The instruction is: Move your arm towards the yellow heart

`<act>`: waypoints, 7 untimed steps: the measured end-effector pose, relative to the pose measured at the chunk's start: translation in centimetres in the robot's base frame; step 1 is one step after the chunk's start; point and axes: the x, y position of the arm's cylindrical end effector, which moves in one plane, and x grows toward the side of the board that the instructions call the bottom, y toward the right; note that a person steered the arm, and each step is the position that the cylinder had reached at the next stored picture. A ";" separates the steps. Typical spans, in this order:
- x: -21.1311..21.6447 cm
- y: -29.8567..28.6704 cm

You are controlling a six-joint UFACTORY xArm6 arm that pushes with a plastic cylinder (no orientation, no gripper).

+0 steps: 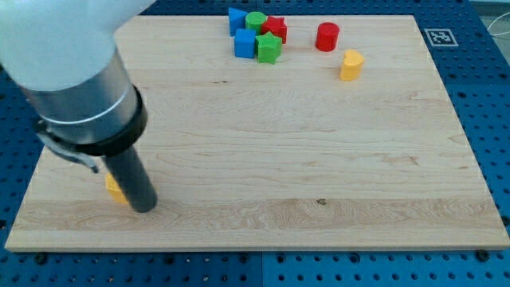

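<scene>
The yellow heart (351, 64) stands near the view's top right of the wooden board (263, 159). My tip (145, 207) rests on the board at the view's lower left, far from the heart. A second yellow block (115, 190) lies right beside the rod on its left, mostly hidden by it; its shape cannot be made out.
A cluster sits at the view's top centre: a blue triangle (236, 17), a green cylinder (255, 20), a red star (276, 28), a blue cube (244, 43), a green star (268, 49). A red cylinder (327, 37) stands left of and above the heart.
</scene>
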 end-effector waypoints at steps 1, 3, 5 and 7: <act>-1.9 3.2; -4.5 7.5; -7.6 17.2; -10.3 27.5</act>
